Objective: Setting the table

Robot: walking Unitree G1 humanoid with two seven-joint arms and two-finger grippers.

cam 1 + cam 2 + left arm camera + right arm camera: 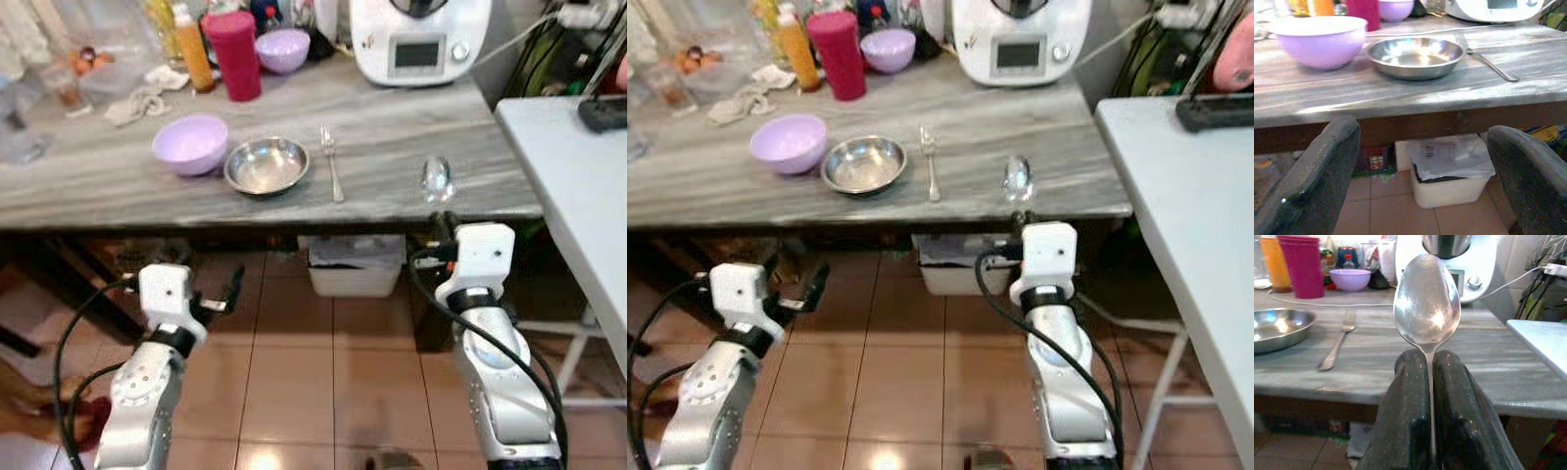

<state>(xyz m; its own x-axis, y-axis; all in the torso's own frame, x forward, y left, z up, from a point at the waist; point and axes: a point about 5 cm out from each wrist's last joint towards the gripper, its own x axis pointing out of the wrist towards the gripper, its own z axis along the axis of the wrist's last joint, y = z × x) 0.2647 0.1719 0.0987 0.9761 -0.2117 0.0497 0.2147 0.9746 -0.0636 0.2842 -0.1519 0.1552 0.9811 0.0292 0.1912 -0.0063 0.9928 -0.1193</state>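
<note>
Two silver arms are seen from above, reaching toward a grey, wood-grained table (392,147) over a tiled floor. The right gripper (1428,363) is pressed tight on the handle of a metal spoon (1426,301), whose bowl stands upright just above the fingertips; in the head views the spoon's bowl is seen over the table's near edge, to the right of the other tableware. The left gripper (214,289) is held lower, about level with the table's edge and out in front of it, with its two black fingers (1317,181) spread wide apart and nothing between them.

On the table a steel dish (266,164) is set near the front edge. A lilac bowl (190,143) is placed just beside it on the left (the two look close to touching, though contact cannot be confirmed). A fork (332,164) is laid to the right of the dish, its tines pointing away from the robot. Farther back, a tall red cup (233,54), an orange bottle (194,49), a second lilac bowl (282,49) and a white kitchen appliance (419,39) with a small screen are lined along the rear. A white bin (355,266) is seen under the table.
</note>
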